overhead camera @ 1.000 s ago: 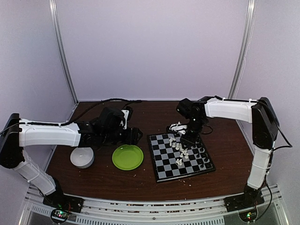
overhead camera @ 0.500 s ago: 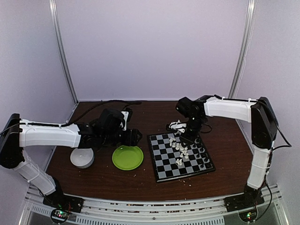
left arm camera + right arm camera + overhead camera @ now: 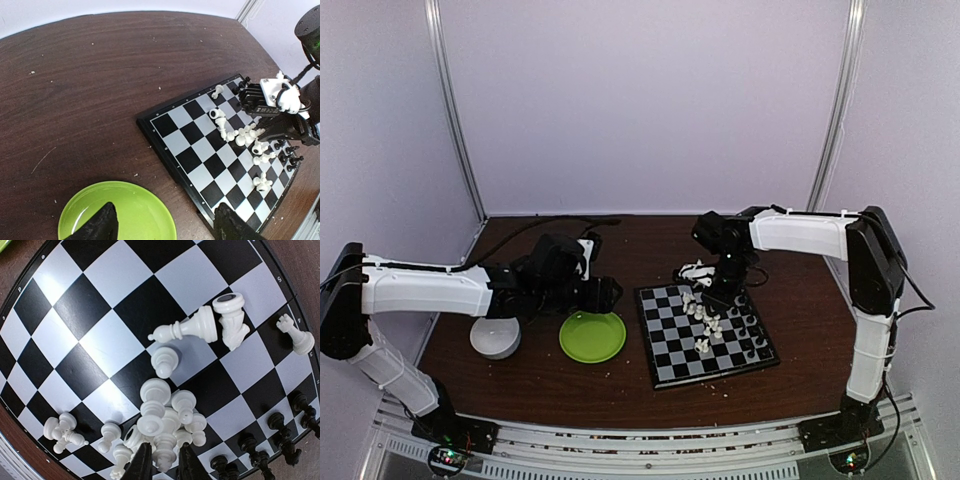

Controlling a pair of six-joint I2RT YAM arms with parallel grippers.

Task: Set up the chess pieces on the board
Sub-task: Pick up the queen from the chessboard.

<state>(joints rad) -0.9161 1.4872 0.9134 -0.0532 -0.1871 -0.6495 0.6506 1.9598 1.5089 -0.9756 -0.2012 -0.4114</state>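
Both arms share one build, smooth white tube-shaped shells linked by chunky black joint housings, on the left arm (image 3: 420,288) and the right arm (image 3: 800,232) alike. Thin black cables (image 3: 550,217) run off the wrists. The black base blocks (image 3: 450,432) carry tiny red and green lights. The left claw (image 3: 165,227) has blunt, rough-textured black fingers (image 3: 97,225). The right claw (image 3: 165,465) has slim dark fingers (image 3: 141,462) and a white bracket (image 3: 280,95) looped with black wire

Pale lilac walls (image 3: 640,100) fill the upper frame, a metal post (image 3: 455,110) rising in each back corner. A dark wood-grain table (image 3: 570,388) spans the lower half.
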